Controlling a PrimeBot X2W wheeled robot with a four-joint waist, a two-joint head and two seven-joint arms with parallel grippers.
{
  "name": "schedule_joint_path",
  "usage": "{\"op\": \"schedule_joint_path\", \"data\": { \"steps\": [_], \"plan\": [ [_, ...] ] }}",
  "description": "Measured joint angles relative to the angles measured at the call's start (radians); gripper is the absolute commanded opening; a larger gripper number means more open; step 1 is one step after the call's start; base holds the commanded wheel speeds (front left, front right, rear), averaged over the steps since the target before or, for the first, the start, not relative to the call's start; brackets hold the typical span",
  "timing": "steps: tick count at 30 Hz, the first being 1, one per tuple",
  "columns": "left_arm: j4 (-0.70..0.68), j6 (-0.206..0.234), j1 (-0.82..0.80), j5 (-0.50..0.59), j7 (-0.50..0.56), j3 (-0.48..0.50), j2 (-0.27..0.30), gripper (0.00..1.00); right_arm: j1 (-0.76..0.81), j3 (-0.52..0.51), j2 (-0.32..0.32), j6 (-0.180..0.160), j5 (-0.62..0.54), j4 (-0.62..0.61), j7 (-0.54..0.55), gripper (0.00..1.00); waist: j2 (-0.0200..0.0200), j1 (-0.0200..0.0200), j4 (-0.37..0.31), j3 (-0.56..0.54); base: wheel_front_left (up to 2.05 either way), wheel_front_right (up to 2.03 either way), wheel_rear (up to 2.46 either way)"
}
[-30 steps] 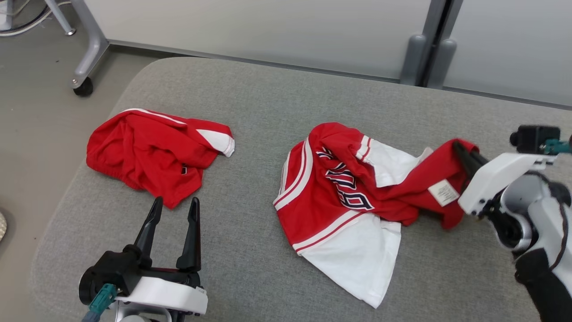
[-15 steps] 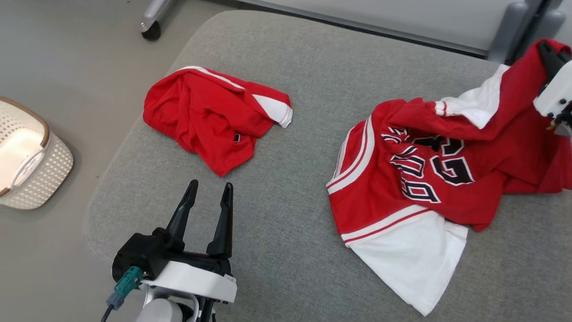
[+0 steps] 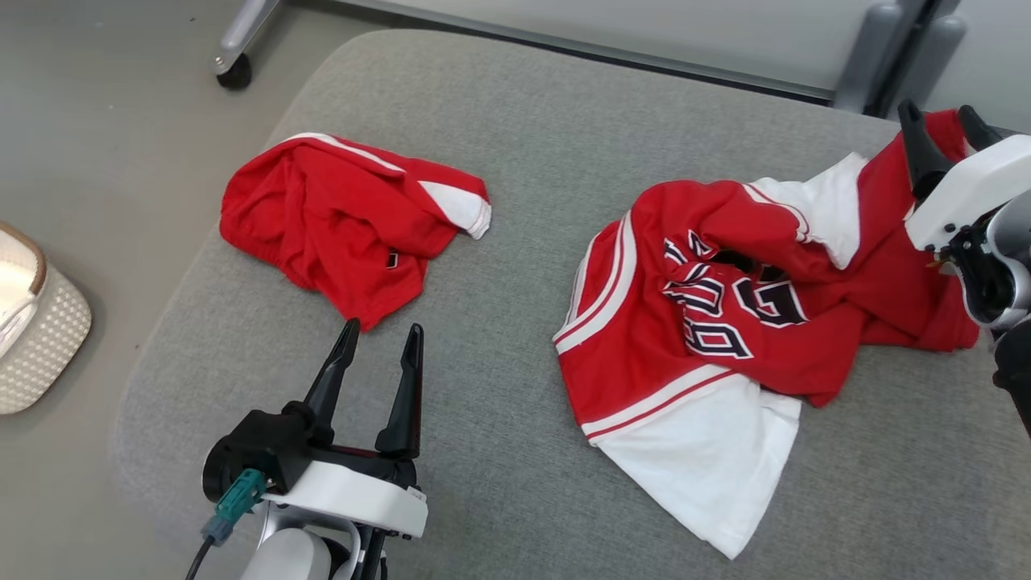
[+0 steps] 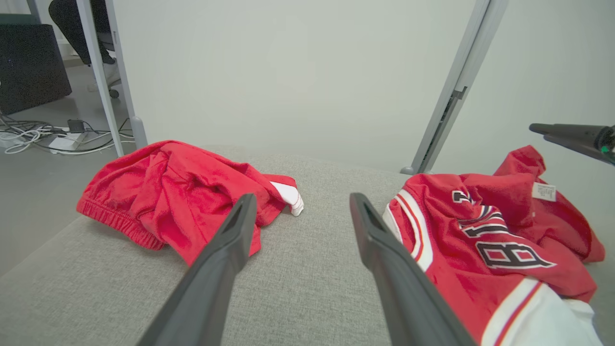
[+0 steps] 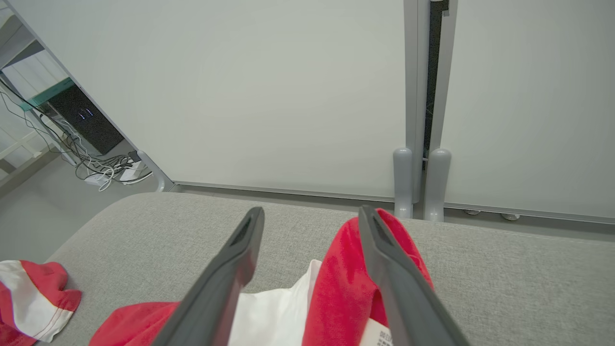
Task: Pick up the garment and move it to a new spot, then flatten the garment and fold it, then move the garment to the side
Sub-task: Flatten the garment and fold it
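The red-and-white jersey (image 3: pixel 709 322) lies crumpled on the right half of the grey padded table (image 3: pixel 515 121), white hem toward the near edge and black numbers facing up. At its far right end, the right claw (image 3: pixel 934 121) stands with its fingers spread wide over a raised red fold, not pinching it. The left claw (image 3: pixel 383 330) hovers wide open and empty, near the red shorts (image 3: pixel 338 225) bunched on the left. A white basket (image 3: pixel 40 338) sits on the floor.
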Motion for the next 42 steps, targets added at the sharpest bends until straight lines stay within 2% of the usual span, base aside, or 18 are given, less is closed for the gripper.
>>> {"op": "schedule_joint_path", "data": {
  "steps": [9,12,18,21,23,27,29,33,42],
  "plan": [
    [0.054,-0.022,0.005,0.025,0.000,0.032,0.011,1.00,0.126,0.063,-0.007,0.000,0.091,-0.100,-0.104,1.00,0.0000,0.0000,-0.133,-0.070,0.00,0.00,0.00],
    [0.079,-0.026,0.023,0.012,0.028,0.036,0.023,1.00,0.177,0.075,-0.018,0.000,0.111,-0.157,-0.150,1.00,0.0000,0.0000,-0.179,-0.094,0.00,0.00,0.00],
    [0.081,-0.016,0.051,-0.007,0.059,0.049,0.036,1.00,0.303,0.061,-0.028,0.000,0.099,-0.264,-0.221,1.00,0.0000,0.0000,-0.264,-0.136,0.00,0.00,0.00],
    [0.073,-0.007,0.069,-0.014,0.066,0.057,0.041,1.00,0.377,0.010,-0.022,0.000,0.063,-0.330,-0.229,1.00,0.0000,0.0000,-0.300,-0.154,0.00,0.00,0.00],
    [0.065,-0.002,0.079,-0.020,0.070,0.061,0.044,1.00,0.432,-0.064,-0.009,0.000,0.002,-0.402,-0.232,1.00,0.0000,0.0000,-0.321,-0.166,0.00,0.00,0.00],
    [0.056,0.002,0.083,-0.022,0.077,0.058,0.046,1.00,0.579,-0.195,0.059,0.000,-0.142,-0.552,-0.233,1.00,0.0000,0.0000,-0.348,-0.185,0.00,0.00,0.00],
    [0.056,0.002,0.084,-0.024,0.079,0.057,0.049,1.00,0.678,-0.247,0.120,0.000,-0.212,-0.630,-0.233,1.00,0.0000,0.0000,-0.362,-0.194,0.00,0.00,0.00],
    [0.060,0.002,0.089,-0.031,0.090,0.052,0.049,1.00,0.744,-0.284,0.157,0.000,-0.266,-0.675,-0.233,1.00,0.0000,0.0000,-0.372,-0.197,0.00,0.00,0.00],
    [0.075,-0.015,0.104,-0.074,0.202,0.024,0.055,1.00,0.812,-0.331,0.216,0.000,-0.334,-0.709,-0.233,1.00,0.0000,0.0000,-0.386,-0.182,0.00,0.00,0.00]
  ]
}}
